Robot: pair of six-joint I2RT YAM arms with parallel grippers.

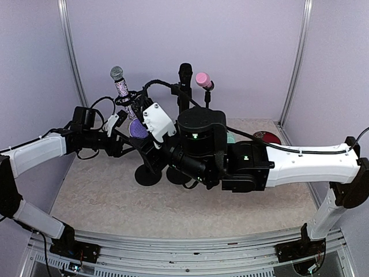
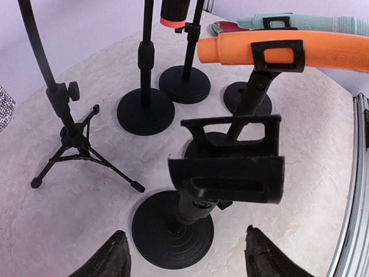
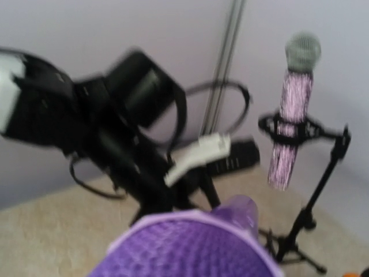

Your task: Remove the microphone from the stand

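Left gripper (image 2: 185, 245): fingers wide apart, nothing between them; empty stand clip (image 2: 228, 161) at their 12 o'clock. Right gripper (image 1: 147, 126): closed round purple microphone (image 3: 190, 245), off the clip, head toward 9 o'clock in overhead view. Glitter microphone (image 3: 293, 109) on tripod (image 3: 304, 219) at 11 o'clock.

— Where's the purple microphone (image 1: 137, 128)?
— Held in the right gripper (image 1: 151, 124), above the black round bases (image 1: 149, 175). The left gripper (image 1: 117, 121) is just beside it, and the glittery microphone (image 1: 121, 86) rises behind them.

Microphone stands (image 2: 145, 109) crowd the table (image 1: 104, 196) centre; near edge lies open.
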